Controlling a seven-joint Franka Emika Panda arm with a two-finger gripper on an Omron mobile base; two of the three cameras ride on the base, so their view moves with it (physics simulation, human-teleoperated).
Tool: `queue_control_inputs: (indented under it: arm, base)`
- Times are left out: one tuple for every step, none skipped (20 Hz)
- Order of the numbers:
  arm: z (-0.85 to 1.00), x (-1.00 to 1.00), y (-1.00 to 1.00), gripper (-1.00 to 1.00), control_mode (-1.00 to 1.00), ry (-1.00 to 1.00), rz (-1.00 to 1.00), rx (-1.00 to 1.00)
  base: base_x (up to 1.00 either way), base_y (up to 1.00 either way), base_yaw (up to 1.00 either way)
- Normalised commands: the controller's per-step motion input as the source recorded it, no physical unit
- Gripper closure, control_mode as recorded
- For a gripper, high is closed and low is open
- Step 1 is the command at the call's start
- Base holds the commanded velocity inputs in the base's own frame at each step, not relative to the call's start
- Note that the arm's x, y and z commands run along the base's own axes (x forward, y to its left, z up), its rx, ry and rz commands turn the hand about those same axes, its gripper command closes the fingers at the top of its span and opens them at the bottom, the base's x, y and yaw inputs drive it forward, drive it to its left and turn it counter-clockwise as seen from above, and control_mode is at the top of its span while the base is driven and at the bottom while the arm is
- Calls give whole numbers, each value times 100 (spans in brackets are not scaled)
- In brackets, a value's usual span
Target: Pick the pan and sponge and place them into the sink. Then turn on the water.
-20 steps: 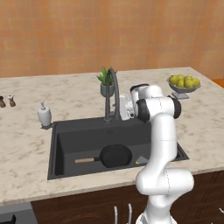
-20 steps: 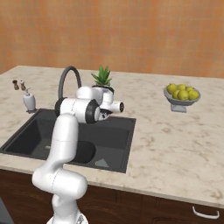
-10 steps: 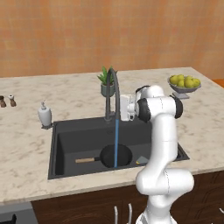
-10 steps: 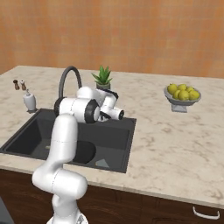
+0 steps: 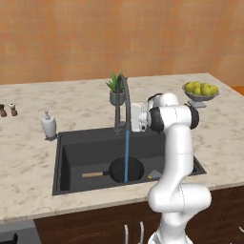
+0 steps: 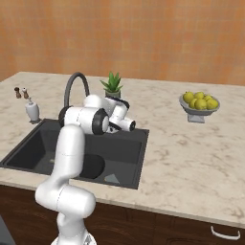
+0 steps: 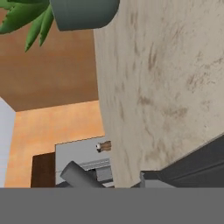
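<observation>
A blue water stream [image 5: 126,155], absent earlier, now falls from the faucet [image 5: 125,102] onto the pan [image 5: 127,169] in the sink [image 5: 76,150], beside the sponge [image 5: 155,175]; the task looks complete. Whether the gripper [image 5: 134,117] is open or closed cannot be told

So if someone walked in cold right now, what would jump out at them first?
The bright blue water falling from the dark arched faucet straight onto the black pan in the sink. Next, the white arm bent over the basin, its hand right by the faucet. A sponge corner shows beside the pan, and a bowl of yellow fruit stands far right on the counter.
</observation>
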Motion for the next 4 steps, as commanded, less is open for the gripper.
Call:
queue_control_inputs:
  arm:
    - [0, 0, 0, 100, -100, 0, 0, 0]
    - [0, 0, 0, 100, -100, 0, 0, 0]
    - [0, 0, 0, 100, -100, 0, 0, 0]
    - [0, 0, 0, 100, -100, 0, 0, 0]
  base:
    - [0, 0, 0]
    - [0, 0, 0]
    - [0, 0, 0]
    - [0, 0, 0]
